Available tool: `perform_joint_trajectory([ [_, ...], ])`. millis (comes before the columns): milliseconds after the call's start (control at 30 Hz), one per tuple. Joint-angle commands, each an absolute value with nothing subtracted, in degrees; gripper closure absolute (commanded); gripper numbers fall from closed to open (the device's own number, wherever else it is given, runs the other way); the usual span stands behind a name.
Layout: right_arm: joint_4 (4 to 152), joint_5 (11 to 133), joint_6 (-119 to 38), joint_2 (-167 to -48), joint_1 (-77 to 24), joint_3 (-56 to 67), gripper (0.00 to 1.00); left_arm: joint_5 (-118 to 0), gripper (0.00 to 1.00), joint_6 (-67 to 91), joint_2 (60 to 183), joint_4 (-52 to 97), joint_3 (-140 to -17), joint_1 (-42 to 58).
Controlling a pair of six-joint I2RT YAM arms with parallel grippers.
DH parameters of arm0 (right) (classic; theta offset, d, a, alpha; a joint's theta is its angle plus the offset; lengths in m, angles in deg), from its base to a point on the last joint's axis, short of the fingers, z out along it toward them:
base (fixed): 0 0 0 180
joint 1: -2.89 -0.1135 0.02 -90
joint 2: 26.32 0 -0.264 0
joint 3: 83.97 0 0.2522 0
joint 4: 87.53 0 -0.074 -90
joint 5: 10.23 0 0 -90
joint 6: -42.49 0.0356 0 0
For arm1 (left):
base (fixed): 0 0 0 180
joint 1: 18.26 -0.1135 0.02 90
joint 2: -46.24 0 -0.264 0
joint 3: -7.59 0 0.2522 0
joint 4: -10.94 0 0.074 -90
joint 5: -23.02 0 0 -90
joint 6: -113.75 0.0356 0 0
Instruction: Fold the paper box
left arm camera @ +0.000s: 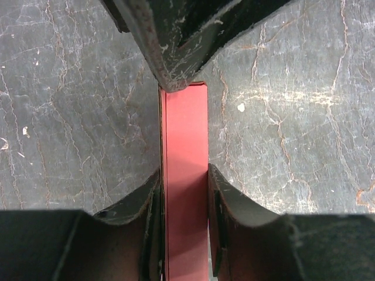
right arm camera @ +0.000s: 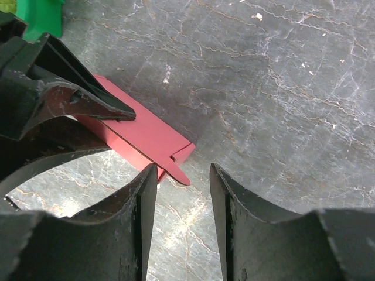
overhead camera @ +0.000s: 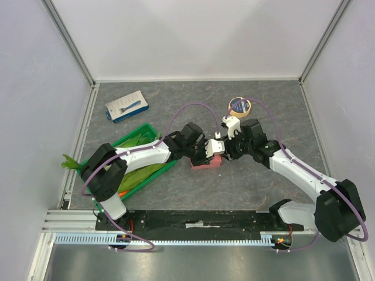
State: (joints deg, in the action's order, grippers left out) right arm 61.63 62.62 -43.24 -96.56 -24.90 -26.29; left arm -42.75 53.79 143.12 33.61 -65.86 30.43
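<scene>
The paper box [overhead camera: 206, 163] is a small long pink-salmon box held just above the grey table mid-scene. My left gripper [overhead camera: 203, 153] is shut on it; in the left wrist view the box [left arm camera: 186, 129] runs straight between the gripper's [left arm camera: 184, 172] two fingers, which press its long sides. My right gripper [overhead camera: 226, 153] is open at the box's right end. In the right wrist view the box [right arm camera: 140, 126] has a small rounded tab [right arm camera: 179, 172] sticking out at its near corner, just ahead of the open gripper [right arm camera: 183, 193]. The left gripper [right arm camera: 58, 105] shows there holding the box.
A green crate [overhead camera: 140, 130] of vegetables stands beneath the left arm; its corner shows in the right wrist view [right arm camera: 38, 14]. A blue-and-white flat package [overhead camera: 126, 106] lies at the back left. A tape roll [overhead camera: 239, 106] sits behind the right gripper.
</scene>
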Motion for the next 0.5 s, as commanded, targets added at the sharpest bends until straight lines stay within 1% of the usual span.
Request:
perform_joint_trajectory([
  [0, 61.13, 64.12, -46.02, -96.28, -27.87, -24.86, 0.54, -42.46, 0.72, 55.21, 141.34, 31.47, -66.12, 30.43],
  [133, 60.86, 64.21, -45.94, -96.28, -28.13, -25.12, 0.57, -42.55, 0.73, 55.04, 141.25, 31.12, -65.77, 30.35],
  [233, 61.04, 63.86, -44.71, -96.46, -28.13, -25.38, 0.63, -42.81, 0.73, 54.86, 141.16, 30.33, -65.59, 30.43],
  [467, 64.29, 59.56, -38.04, -95.23, -28.22, -26.35, 0.8, -44.13, 0.73, 53.72, 139.93, 26.38, -62.96, 30.52],
])
